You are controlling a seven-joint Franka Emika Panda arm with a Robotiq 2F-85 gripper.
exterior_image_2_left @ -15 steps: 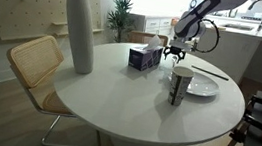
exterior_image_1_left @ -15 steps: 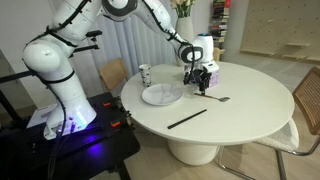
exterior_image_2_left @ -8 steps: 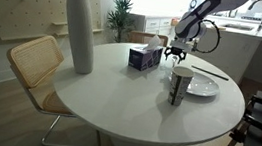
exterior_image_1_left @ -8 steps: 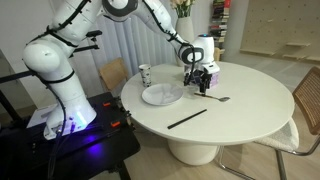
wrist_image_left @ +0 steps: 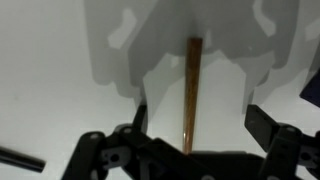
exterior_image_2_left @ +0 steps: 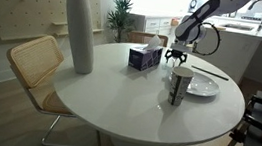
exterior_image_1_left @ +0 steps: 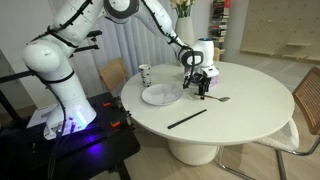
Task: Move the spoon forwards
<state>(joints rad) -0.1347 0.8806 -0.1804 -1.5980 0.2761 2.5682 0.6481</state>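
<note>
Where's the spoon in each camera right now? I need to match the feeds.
Exterior view: the spoon lies on the white table, just right of the gripper.
Exterior view: the spoon is too small to make out; look just below the gripper.
Wrist view: the spoon's thin handle runs vertically at centre, between the open jaws.
Shared landmark: the gripper, in all three views.

No text, label, brand or number can be read anywhere; print on the tissue box (exterior_image_2_left: 144, 58) is too small to read.
</note>
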